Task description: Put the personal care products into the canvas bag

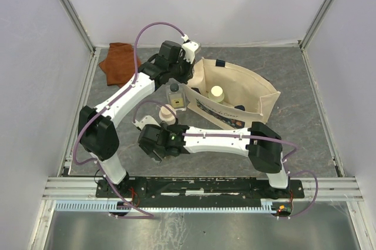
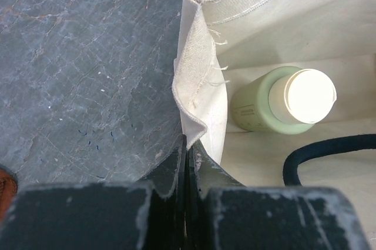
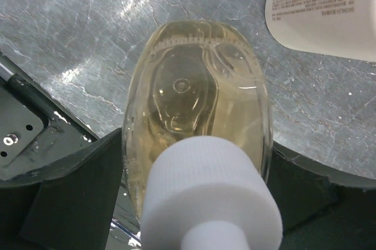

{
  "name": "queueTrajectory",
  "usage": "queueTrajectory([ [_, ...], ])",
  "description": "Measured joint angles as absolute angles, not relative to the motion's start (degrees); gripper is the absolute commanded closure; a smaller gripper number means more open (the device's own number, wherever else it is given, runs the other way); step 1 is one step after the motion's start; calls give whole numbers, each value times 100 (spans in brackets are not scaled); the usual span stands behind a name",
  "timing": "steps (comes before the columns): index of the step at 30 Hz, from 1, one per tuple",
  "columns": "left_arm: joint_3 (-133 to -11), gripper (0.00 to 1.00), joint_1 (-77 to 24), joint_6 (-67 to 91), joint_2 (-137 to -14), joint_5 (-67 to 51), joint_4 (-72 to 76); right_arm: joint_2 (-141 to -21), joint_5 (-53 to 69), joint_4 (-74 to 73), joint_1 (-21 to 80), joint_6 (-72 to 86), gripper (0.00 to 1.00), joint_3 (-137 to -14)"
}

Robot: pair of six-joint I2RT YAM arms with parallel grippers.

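Bottle [image 3: 197, 103], amber, white-capped, between open fingers of right tool [image 3: 197, 173]; bag [image 2: 202, 85] rim tight in left tool [image 2: 188, 159].

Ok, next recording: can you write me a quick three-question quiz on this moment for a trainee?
1. True or false: the left gripper is shut on the edge of the canvas bag.
2. Which product is already inside the bag?
A) olive-green bottle
B) cream cylinder
C) clear square bottle
3. Fill in: the right gripper is open around the ____ bottle.

Key
1. True
2. A
3. amber; the amber bottle sits between its fingers.
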State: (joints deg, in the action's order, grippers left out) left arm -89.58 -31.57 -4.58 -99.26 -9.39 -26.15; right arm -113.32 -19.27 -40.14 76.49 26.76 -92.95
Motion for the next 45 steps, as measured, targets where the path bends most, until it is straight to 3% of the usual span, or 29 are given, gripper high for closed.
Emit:
queueTrajectory([
  [4, -8956, 97, -3157, -458, -9926, -937, -2611, -11297, -1927, -3701, 7649, 2714, 15, -9159],
  [10, -8927, 97, -3157, -458, -9913, -937, -2604, -11257, -1929, -3664, 7644, 2764, 1, -9109],
  [23, -8923, 97, -3157, -464, -9883, -937, -2648, -11679, -1529, -5664, 7577, 2755, 0, -10501],
  [45, -8903, 97, -3146, -530, -9776, -943, -2764, -12315, -930, -6195, 7225, 2241, 0, -11601],
])
